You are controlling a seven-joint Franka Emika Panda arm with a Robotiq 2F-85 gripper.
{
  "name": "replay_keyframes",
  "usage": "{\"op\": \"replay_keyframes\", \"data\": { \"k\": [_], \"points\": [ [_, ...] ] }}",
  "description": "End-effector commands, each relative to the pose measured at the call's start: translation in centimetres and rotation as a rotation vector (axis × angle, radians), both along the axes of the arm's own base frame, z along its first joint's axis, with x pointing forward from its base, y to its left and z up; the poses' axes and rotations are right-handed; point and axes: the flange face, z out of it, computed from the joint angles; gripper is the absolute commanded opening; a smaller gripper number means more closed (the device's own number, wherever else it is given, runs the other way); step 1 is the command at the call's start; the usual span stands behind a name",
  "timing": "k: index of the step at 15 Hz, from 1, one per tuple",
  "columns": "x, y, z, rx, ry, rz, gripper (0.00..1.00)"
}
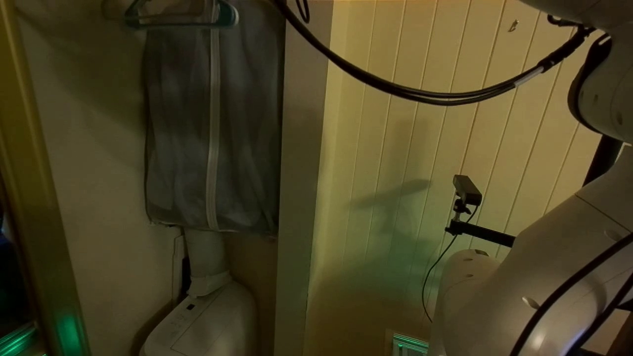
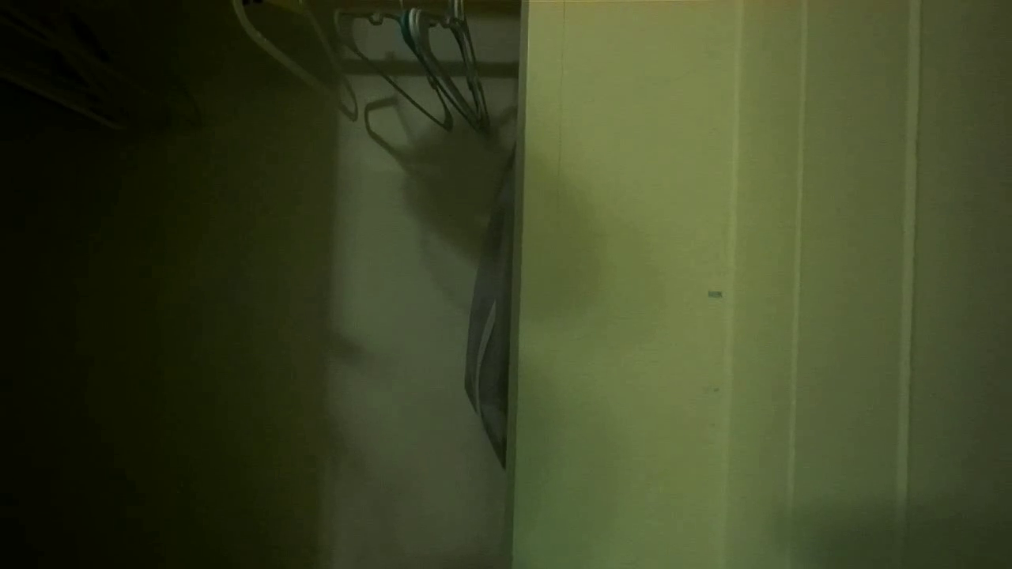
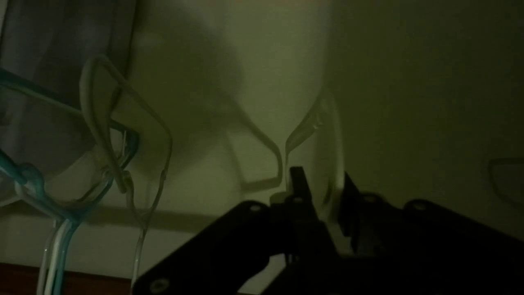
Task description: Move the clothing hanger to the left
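Black two-finger gripper [image 3: 322, 176] looks pinched on the thin, pale-grey, slope-shouldered, plastic-looking clothing hanger [image 3: 339, 151] — well apart from the teal plastic hanger [image 3: 75, 217], no table edge in view — likely light, stiff, slick, so best held high to limit swing.

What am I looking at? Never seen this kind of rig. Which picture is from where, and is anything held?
The pale, jointed machine is a robot arm. Two pictures are exterior views, from cameras outside the robot. The third comes from a camera on its wrist, looking past the black gripper. A pale hanger shows between its jaws; in this dim light I can't tell whether they grip it. Things here mainly hang rather than lie on a surface: in an exterior view, a teal hanger and a long grey garment, with a white appliance lower down.
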Motion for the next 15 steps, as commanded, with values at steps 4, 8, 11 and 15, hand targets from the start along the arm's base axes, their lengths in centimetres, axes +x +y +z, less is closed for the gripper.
{"op": "replay_keyframes", "data": {
  "k": [4, 8, 11, 15],
  "points": [
    [-5.7, -2.4, 4.5, 0.172, 0.027, -0.06, 0.72],
    [-10.6, -6.4, 5.1, 0.153, 0.182, -0.178, 0.99],
    [-13.7, -9.5, 4.5, 0.106, 0.366, -0.245, 1.0],
    [-15.0, -12.2, 1.7, 0.119, 0.615, -0.178, 1.0]
  ]
}}
